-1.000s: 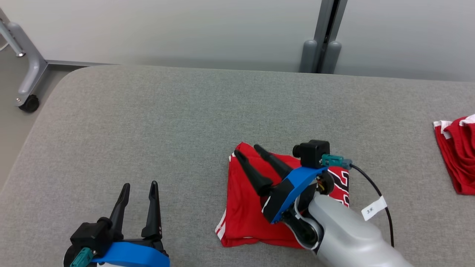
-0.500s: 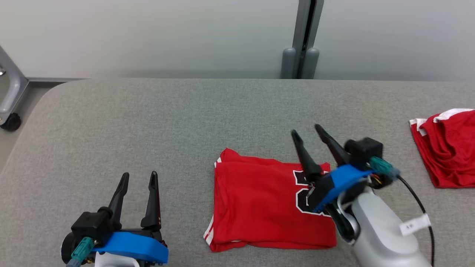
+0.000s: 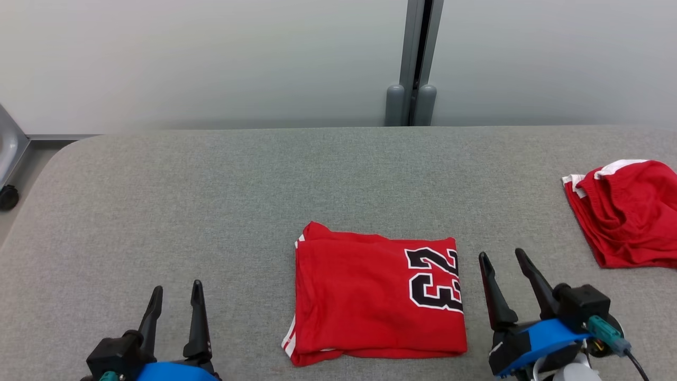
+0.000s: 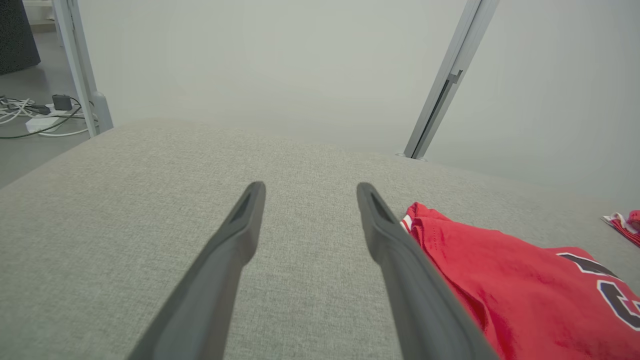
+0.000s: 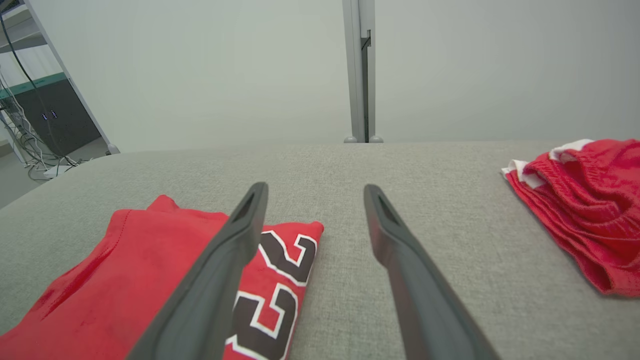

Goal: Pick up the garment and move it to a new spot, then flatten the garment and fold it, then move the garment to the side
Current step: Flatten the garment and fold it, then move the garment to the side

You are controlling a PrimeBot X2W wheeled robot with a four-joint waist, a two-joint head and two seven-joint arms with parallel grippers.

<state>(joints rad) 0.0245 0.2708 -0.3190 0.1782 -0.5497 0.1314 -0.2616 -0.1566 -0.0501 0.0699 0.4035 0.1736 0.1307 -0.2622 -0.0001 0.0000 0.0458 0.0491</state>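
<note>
Garment (image 3: pixel 378 301): red jersey, folded into a flat rectangle. It lies mid-table betw. your 2 grippers, toward the near edge.

Right gripper (image 3: pixel 501 254) sits just right of the jersey, fingers spread wide and gripping nothing. In the right wrist view its left finger crosses in front of the jersey's numbered end; can't tell if it touches.

Left gripper (image 3: pixel 177 286) is at lower left, fingers also apart and empty, over bare grey table (image 3: pixel 211 185), well apart from the jersey's left edge.

Writing: black "23" w/ white outline (image 3: pixel 433 278) on the jersey's right end, turned sideways in the head view. White stripes show at its left folded edge.

A 2nd red garment w/ white trim (image 3: pixel 629 211) is bunched at the table's far right, cut off by the frame edge. Both gripper bodies are cropped at the bottom. Behind the table you have a pale wall and a grey post (image 3: pixel 415 63).
</note>
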